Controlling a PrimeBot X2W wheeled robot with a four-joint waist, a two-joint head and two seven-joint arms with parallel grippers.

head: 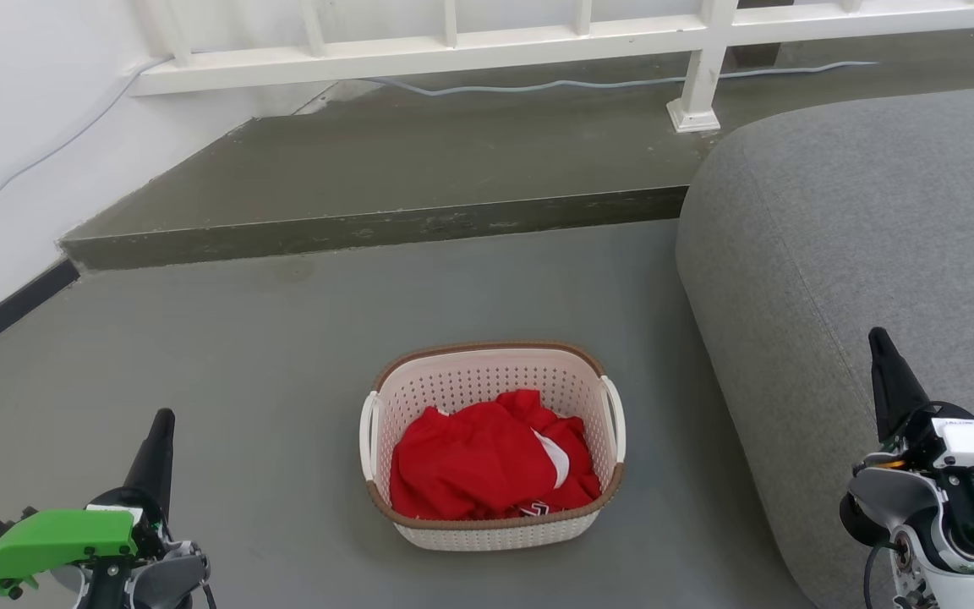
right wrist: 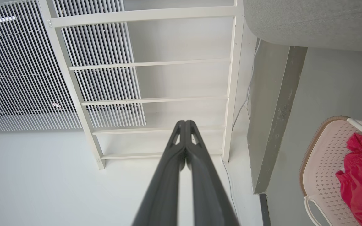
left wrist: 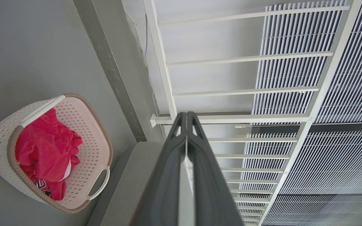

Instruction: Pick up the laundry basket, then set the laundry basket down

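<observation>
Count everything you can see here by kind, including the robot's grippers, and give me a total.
laundry basket: 1
red clothes pile, inside it: 1
grey sofa: 1
grippers, left gripper and right gripper: 2
Total: 5

I'm seeing the laundry basket [head: 495, 533] sitting on the floor [head: 242, 381] straight ahead, clothing [head: 470, 461] lying in it, a sofa [head: 859, 254] standing at its right, a step [head: 369, 224] running behind.
</observation>
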